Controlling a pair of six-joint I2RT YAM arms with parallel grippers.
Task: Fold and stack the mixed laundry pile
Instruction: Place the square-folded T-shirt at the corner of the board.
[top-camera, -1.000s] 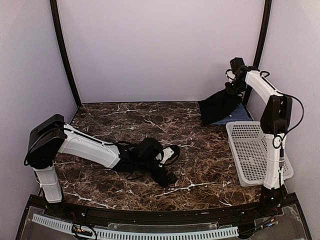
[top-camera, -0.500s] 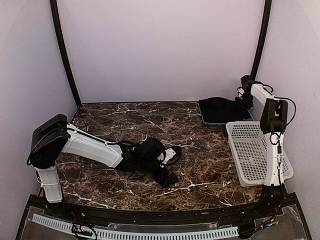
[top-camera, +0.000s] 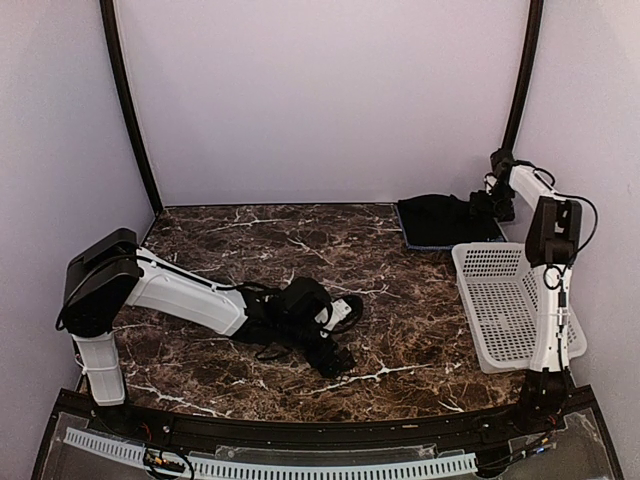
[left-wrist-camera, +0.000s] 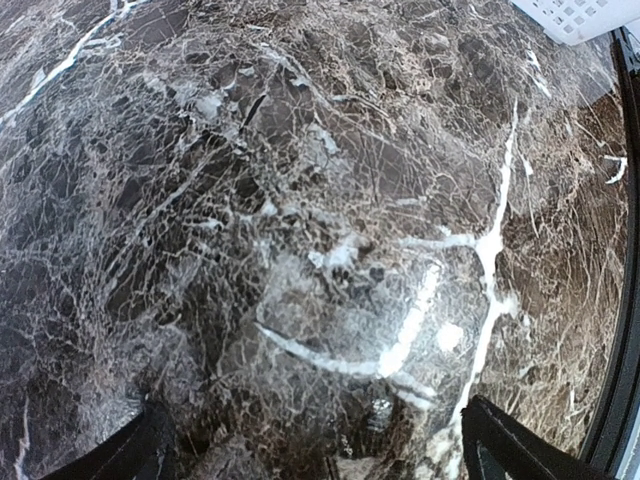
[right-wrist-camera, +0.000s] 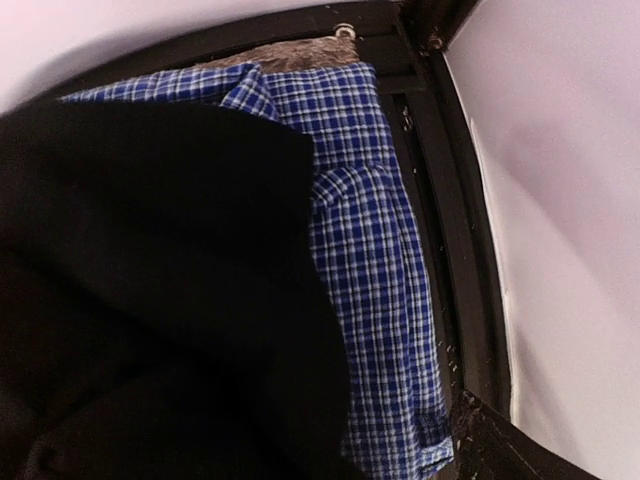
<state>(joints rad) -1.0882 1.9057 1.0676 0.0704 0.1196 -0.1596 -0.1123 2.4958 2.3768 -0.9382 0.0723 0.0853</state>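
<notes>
The two garments lie together in the far right corner of the table (top-camera: 250, 240): the black garment (top-camera: 437, 218) on top, and under it the blue-and-white checked shirt (right-wrist-camera: 370, 250), of which only a strip shows along one side in the right wrist view and a thin edge along the near side in the top view. The right gripper (top-camera: 497, 203) hangs over the right end of this stack, so the cloth lies below the claw and reaches out to its left, toward the middle of the table. The stack looks a little longer from left to right than from front to back, and the claw stands at its short end. Only one finger (right-wrist-camera: 492, 440) shows, far out at the side of the wrist view. The other is lost against the black cloth, so I judge the jaws as apart and holding nothing. The white basket (top-camera: 500, 310) stands near, on the front side of the stack. The left gripper (left-wrist-camera: 318, 452) is well apart from it, low over bare marble at the near middle, with its fingers wide apart. The right arm is therefore the nearer one, and any coming move should lift away from the cloth and not drag across it
</notes>
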